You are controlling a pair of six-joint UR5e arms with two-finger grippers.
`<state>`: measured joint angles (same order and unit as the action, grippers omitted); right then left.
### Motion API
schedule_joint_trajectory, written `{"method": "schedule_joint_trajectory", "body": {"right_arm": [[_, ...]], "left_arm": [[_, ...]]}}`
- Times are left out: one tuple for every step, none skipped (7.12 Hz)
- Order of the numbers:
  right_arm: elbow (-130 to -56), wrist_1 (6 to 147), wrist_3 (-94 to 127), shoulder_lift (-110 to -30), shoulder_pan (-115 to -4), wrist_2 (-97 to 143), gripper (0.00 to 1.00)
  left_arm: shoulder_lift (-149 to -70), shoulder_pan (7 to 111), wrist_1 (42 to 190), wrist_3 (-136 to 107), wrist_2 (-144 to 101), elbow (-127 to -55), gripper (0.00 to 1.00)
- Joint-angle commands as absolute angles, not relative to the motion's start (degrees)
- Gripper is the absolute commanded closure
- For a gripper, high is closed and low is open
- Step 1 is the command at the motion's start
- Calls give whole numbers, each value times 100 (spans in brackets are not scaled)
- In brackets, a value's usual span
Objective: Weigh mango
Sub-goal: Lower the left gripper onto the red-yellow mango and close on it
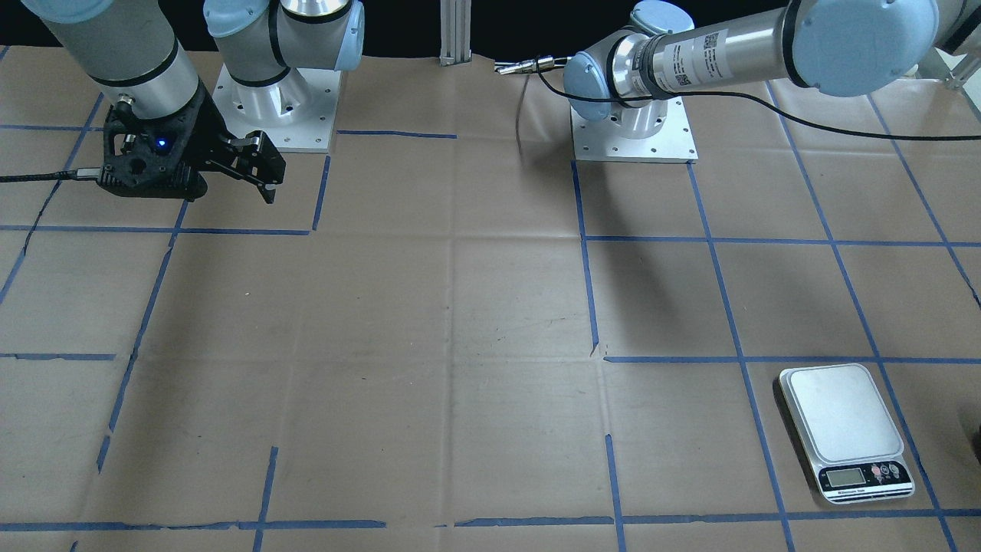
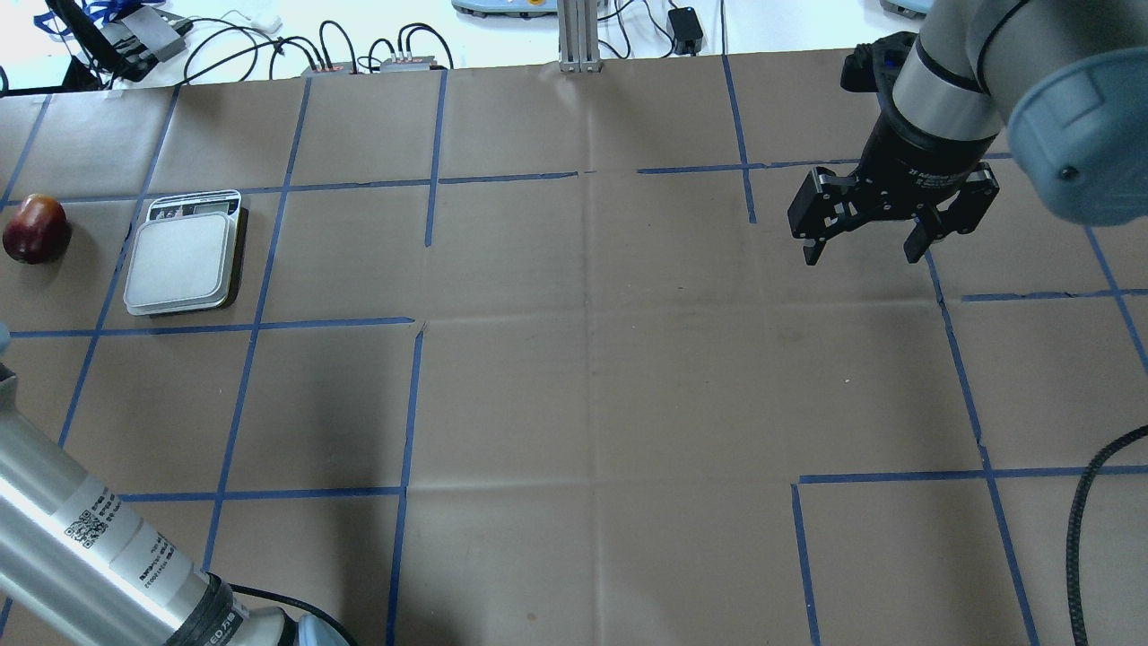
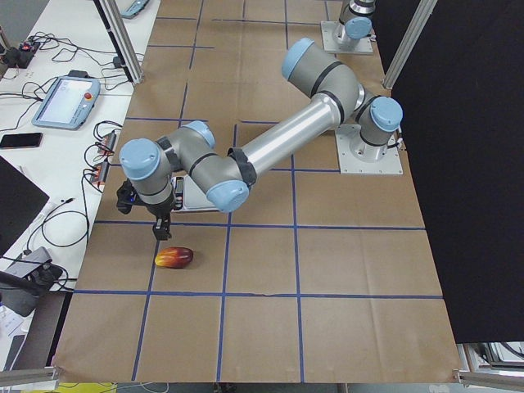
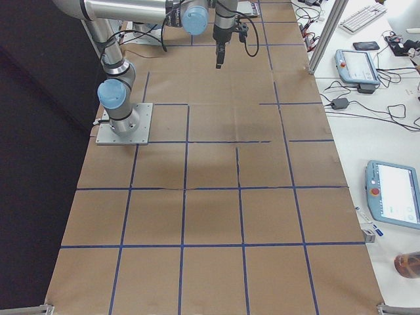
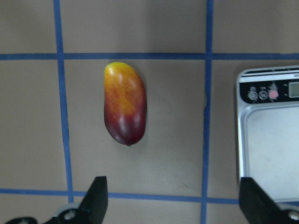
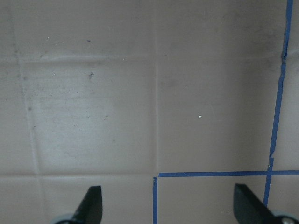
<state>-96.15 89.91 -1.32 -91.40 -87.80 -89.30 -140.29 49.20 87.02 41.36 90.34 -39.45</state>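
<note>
Left wrist cam: mango lies flat on brown-paper table, yellow-orange end pointing away from L gripper, maroon end nearer. Scale sits near it on the other side of one blue tape line, not touching. L gripper hovers off the table w/ mango just ahead of its tips, fingers spread wide, nothing gripped. Overhead: mango at table's far left edge, scale next to it. R gripper well apart on the opposite side, raised, jaws also spread, empty.
</note>
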Motion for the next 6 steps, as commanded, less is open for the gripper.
{"method": "schedule_joint_trajectory", "body": {"right_arm": [[-9615, 8991, -132, -9141, -8780, -8930, 0], [-9615, 8991, -132, -9141, -8780, -8930, 0], [-9615, 8991, -132, -9141, -8780, -8930, 0], [-9615, 8991, -132, -9141, -8780, -8930, 0], [-9615, 8991, -132, -9141, -8780, -8930, 0], [-9615, 8991, -132, -9141, -8780, -8930, 0]], "left_arm": [[-14614, 4896, 8423, 4350, 9000, -3674, 0], [-14782, 4896, 8376, 4351, 8991, -3691, 0], [-15001, 4887, 8376, 4359, 9000, -3700, 0], [-15186, 4869, 8376, 4351, 9017, -3700, 0], [-15257, 4852, 8376, 4359, 9044, -3683, 0], [-15275, 4852, 8376, 4351, 9053, -3691, 0]]}}
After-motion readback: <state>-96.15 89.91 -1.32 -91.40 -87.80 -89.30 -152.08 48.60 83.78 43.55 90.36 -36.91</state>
